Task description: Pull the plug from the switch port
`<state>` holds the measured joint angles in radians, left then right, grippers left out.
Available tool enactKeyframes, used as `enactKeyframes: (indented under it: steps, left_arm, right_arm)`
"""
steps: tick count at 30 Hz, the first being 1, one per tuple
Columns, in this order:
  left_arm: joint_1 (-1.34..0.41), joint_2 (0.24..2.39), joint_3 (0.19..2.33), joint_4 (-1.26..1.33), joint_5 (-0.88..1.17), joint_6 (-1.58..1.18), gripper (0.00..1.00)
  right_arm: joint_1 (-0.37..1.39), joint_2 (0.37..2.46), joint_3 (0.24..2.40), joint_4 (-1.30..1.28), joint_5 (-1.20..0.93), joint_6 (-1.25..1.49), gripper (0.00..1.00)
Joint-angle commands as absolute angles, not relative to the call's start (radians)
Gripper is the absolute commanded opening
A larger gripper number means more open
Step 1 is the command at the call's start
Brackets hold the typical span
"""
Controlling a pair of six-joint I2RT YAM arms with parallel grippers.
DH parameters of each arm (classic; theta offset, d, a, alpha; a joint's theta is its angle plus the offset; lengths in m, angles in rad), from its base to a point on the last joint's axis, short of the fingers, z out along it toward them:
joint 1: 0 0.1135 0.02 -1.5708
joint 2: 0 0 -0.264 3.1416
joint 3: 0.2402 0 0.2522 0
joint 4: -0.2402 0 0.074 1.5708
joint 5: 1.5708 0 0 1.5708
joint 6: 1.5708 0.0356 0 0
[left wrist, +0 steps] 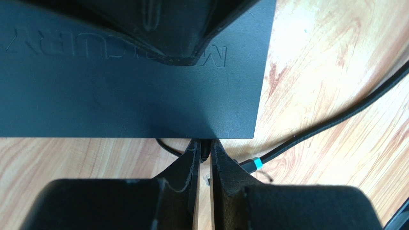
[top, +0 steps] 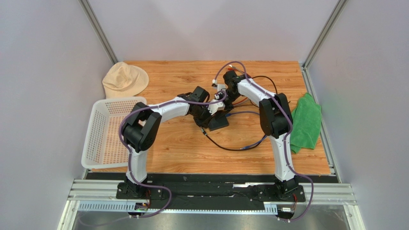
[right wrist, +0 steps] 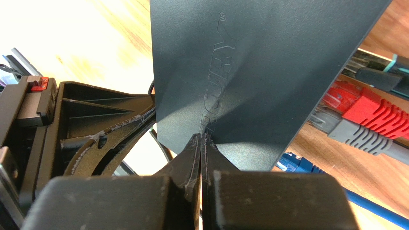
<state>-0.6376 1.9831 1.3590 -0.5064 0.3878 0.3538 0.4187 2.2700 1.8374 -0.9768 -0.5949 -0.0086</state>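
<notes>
**Box pinned, plug gripped**

The right gripper (right wrist: 201, 139) had its jaws pressed together on nothing. Its tips bore down on the top face of the box (right wrist: 269, 72), which lay mid-table (top: 182, 153) between the arms. The left gripper (left wrist: 204, 146) sat at another edge of the box, with its jaws closed to a slit on the plug, a small dark stub (left wrist: 206, 152).

Another plug (right wrist: 294, 164), a blue one, lay at the edge across from the left gripper, just beside a grey plug (right wrist: 357, 136), with a red plug (right wrist: 369, 108) beyond that. The held plug's nose passed out of sight behind the box's edge, so the port was hidden. Whether the plug sat fully home could not be seen.

The pull would likely go best with the right tips bearing firmly on the box so that it could not slide. The left jaws should keep hold of the plug by its body, not by its cable (right wrist: 374, 208), and draw straight back along its length. No latch showed, but one might need pressing.

The plug lay flat, its long axis roughly square to the box's edge. Its nose pointed into the box and its tail trailed toward the robot's left.
</notes>
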Motion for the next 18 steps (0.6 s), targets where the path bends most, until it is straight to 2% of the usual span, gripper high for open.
enactKeyframes:
  steps: [1,4,6,9,14,18]
  left_arm:
    - [-0.647,1.96,1.342,-0.514,0.311,0.239,0.0]
    - [-0.646,2.002,1.394,-0.599,0.362,0.258,0.0]
    - [-0.64,2.011,1.394,-0.627,0.516,0.307,0.0]
    - [-0.637,1.974,1.329,-0.588,0.636,0.339,0.0]
    - [-0.638,1.954,1.307,-0.555,0.617,0.324,0.0]
    - [-0.644,1.968,1.34,-0.567,0.508,0.299,0.0]
  right_arm:
    - [0.431,2.299,1.805,-0.999,-0.417,-0.08,0.0]
    - [0.431,2.302,1.801,-0.999,-0.408,-0.084,0.0]
    - [0.431,2.301,1.796,-1.0,-0.407,-0.087,0.0]
    - [0.431,2.306,1.796,-1.003,-0.41,-0.09,0.0]
    - [0.434,2.321,1.809,-1.006,-0.411,-0.089,0.0]
    - [0.44,2.327,1.809,-1.011,-0.408,-0.098,0.0]
